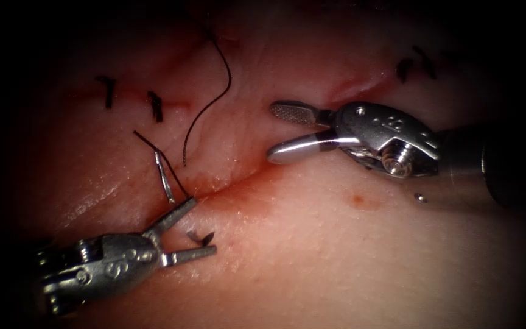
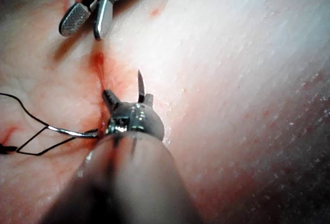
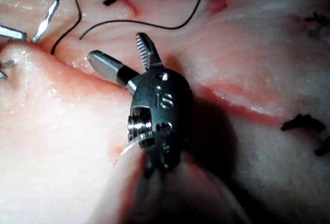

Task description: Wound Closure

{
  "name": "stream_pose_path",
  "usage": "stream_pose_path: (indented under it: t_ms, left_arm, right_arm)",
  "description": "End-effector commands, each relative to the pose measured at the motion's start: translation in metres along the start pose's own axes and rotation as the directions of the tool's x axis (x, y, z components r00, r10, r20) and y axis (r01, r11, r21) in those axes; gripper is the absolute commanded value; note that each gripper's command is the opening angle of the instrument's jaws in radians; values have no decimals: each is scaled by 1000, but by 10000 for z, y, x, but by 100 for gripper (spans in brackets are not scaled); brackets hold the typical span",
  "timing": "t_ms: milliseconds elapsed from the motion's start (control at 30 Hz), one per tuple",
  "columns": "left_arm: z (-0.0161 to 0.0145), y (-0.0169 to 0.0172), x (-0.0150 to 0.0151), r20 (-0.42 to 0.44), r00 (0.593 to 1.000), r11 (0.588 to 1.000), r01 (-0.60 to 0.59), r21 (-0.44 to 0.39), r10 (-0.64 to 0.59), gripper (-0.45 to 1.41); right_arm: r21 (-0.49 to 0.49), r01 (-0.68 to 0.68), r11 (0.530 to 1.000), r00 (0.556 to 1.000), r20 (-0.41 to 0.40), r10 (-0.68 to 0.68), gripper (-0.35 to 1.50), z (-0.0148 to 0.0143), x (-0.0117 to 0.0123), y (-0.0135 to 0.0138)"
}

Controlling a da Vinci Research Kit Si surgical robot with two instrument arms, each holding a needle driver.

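The cut [image 1: 248, 173] runs slantwise across the tissue [image 1: 348, 256]. The curved needle [image 1: 165, 178] is in the tissue. Its tail stands out on the left side of the cut, and its tip [image 1: 201, 236] pokes out on the right side. My left tool [image 1: 204, 225] is open around that tip, holding nothing; in the left wrist view the tip [image 2: 140, 84] rises between the jaws of the tool [image 2: 129, 96]. The right tool [image 1: 273, 133] hovers open over the cut further up, empty, as the right wrist view [image 3: 116, 46] also shows. Black thread [image 1: 153, 146] trails from the needle's tail.
A loose curl of thread [image 1: 214, 100] lies on the left side. Dark knotted stitches sit at the upper left [image 1: 155, 105] and upper right [image 1: 406, 68]. Red fluid [image 1: 257, 183] stains the cut's edges.
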Motion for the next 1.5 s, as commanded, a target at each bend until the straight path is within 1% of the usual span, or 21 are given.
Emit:
stream_pose_path:
  t_ms: [33,200,333,533,567,633,667,767,867,933,1000,1067,1167,1267,1367,1500]
  left_arm:
    - [11,1,-2,-1,1000,1000,-3,1,3,41]
    - [20,7,-11,-10,1000,1000,0,6,0,31]
    - [24,10,-18,0,1000,1000,19,-1,-19,15]
    - [24,12,-20,7,999,999,34,-3,-34,15]
    - [23,12,-20,7,999,999,45,-3,-45,2]
    - [21,11,-20,5,999,999,51,-9,-51,-33]
    - [18,10,-20,0,998,998,63,-17,-63,-45]
    - [11,7,-20,-19,994,992,110,-64,-111,-45]
    - [2,5,-20,-66,981,976,174,-134,-184,-45]
    - [-2,3,-19,-123,957,950,234,-205,-262,-45]
    - [-7,2,-18,-187,923,917,275,-288,-336,-45]
    - [-13,0,-15,-222,903,897,281,-340,-367,-45]
    - [-24,-3,-6,-255,876,873,296,-387,-410,-45]
    - [-36,-4,4,-291,830,837,325,-440,-475,-45]
    - [-47,-5,13,-312,772,781,352,-516,-554,-45]
    - [-61,-7,22,-320,708,717,373,-588,-630,-45]
  right_arm:
    - [-5,-1,1000,1000,2,1,115,6,-4,-1]
    - [-3,-1,1000,1000,3,1,113,2,-7,-8]
    - [8,-1,1000,1000,1,1,113,3,-9,-13]
    - [29,1,1000,1000,-1,-1,113,1,-13,-21]
    - [33,1,999,1000,-2,-1,113,1,-13,-22]
    - [42,3,999,1000,-3,-3,113,0,-16,-25]
    - [52,5,999,1000,-4,-4,113,0,-18,-28]
    - [90,41,995,999,-6,-41,113,1,-26,-41]
    - [118,90,989,996,15,-92,131,6,-37,-60]
    - [151,141,978,989,18,-146,133,13,-45,-75]
    - [192,175,966,982,37,-186,133,20,-49,-86]
    - [226,205,952,976,32,-217,133,28,-51,-95]
    - [259,242,935,967,12,-254,133,42,-51,-106]
    - [283,268,921,960,6,-281,133,53,-52,-114]
    - [303,283,910,953,20,-303,133,61,-55,-122]
    - [307,307,901,944,23,-329,133,66,-60,-126]
